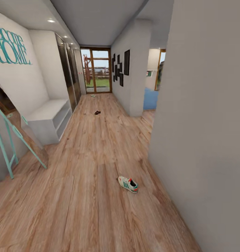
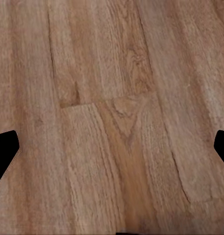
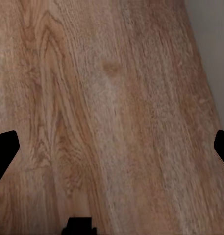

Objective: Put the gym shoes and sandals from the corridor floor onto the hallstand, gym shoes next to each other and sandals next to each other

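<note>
Head view, gym shoe [image 1: 128, 184]: lies alone on the corridor floor [image 1: 84, 210], near the right wall.
Head view, sandal [image 1: 97, 112]: on the floor farther along, well apart from the shoe.
Head view, shoe rack [image 1: 49, 120]: against the left wall.
Left wrist view, left hand [image 2: 112, 147]: fingers spread wide, holding nothing, above bare planks.
Right wrist view, right hand [image 3: 112, 147]: spread wide, holding nothing, above planks beside a grey wall [image 3: 214, 49].

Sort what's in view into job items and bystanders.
Job items: gym shoe lying on the corridor floor; sandal farther down; hallstand on the left wall.

Bystanders: teal ladder, wall lettering, black picture frames, mirrored wardrobe, glass door.
</note>
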Robot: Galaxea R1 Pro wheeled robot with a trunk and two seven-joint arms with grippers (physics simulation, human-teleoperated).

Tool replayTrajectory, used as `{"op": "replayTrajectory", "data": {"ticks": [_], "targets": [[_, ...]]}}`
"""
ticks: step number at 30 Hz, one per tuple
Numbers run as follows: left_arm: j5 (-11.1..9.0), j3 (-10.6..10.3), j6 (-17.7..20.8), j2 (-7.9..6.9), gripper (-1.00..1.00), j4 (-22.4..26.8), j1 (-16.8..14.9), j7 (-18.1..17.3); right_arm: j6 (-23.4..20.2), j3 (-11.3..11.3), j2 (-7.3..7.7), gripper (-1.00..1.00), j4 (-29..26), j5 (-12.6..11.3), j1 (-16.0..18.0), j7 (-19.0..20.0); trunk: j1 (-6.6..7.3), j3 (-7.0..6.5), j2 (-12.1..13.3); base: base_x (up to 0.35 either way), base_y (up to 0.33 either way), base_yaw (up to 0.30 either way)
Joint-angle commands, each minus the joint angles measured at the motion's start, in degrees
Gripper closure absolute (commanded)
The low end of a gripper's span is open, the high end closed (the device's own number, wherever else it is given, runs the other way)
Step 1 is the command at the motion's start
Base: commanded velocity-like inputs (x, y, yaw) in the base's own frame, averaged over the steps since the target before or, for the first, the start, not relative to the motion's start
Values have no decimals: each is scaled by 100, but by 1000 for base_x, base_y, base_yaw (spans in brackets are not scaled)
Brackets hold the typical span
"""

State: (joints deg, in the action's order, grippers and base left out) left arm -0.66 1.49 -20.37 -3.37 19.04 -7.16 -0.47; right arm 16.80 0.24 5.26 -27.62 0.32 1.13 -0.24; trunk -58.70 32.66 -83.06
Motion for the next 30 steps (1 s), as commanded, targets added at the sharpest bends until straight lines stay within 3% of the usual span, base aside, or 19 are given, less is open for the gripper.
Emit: {"op": "replayTrajectory", "data": {"ticks": [1, 30], "targets": [[-7, 14, -19, 0, -100, -6, -5, -5, 17, 2, 1, -100, 0, 3, 2, -2, -3, 9, -2, 336, 0, 236], [-7, 26, -20, -5, -100, -7, -5, -6, 17, 19, 14, -100, -25, 31, 2, 20, -3, 24, -2, 336, 0, 27]]}}
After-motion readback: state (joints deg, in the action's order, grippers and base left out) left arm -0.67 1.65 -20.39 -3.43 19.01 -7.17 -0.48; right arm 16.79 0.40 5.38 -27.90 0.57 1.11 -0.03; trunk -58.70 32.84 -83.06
